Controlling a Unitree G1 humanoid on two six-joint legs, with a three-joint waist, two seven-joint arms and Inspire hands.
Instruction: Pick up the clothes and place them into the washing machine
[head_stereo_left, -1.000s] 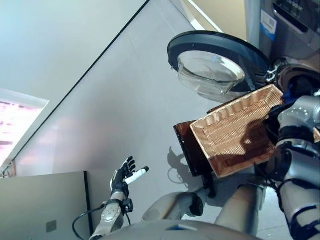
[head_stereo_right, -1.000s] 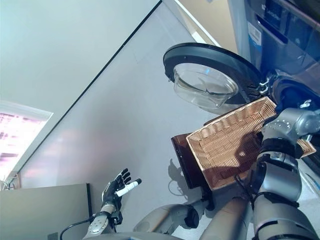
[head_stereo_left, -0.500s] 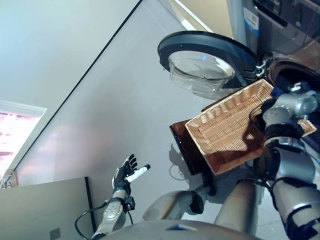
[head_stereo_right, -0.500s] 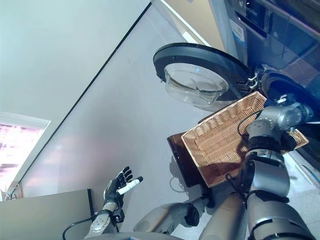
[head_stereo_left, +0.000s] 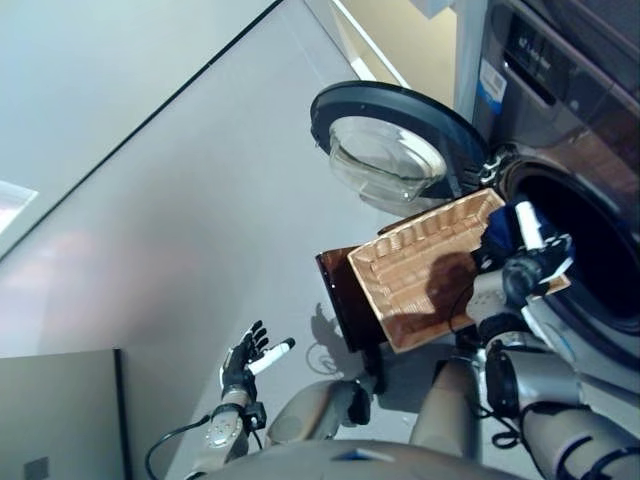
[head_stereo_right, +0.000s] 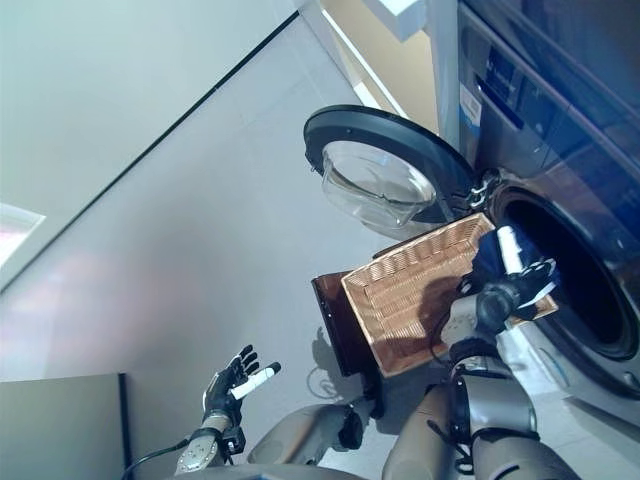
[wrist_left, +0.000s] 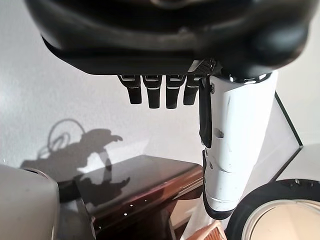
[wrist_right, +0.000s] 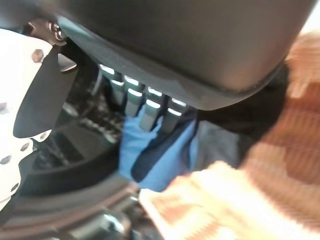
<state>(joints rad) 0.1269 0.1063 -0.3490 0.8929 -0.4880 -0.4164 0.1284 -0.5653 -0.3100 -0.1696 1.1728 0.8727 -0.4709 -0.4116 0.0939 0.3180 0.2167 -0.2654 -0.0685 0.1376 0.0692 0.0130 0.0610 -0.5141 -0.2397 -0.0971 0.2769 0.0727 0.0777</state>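
Right hand (head_stereo_right: 500, 290) at drum opening (head_stereo_right: 565, 280)

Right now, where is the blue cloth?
In the eye views the blue cloth is by the right hand, above the basket's far end, beside the washer's open drum.

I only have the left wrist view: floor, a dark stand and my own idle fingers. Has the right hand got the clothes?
Observer: No. The right hand is open by a blue cloth at the end of the basket nearest the washer.
Operator: Is the cloth in the drum yet?
Observer: No, it hangs at the basket's rim, just outside the dark drum opening.
Operator: Is the door in the way?
Observer: No, the washing machine door is swung wide open to the side.
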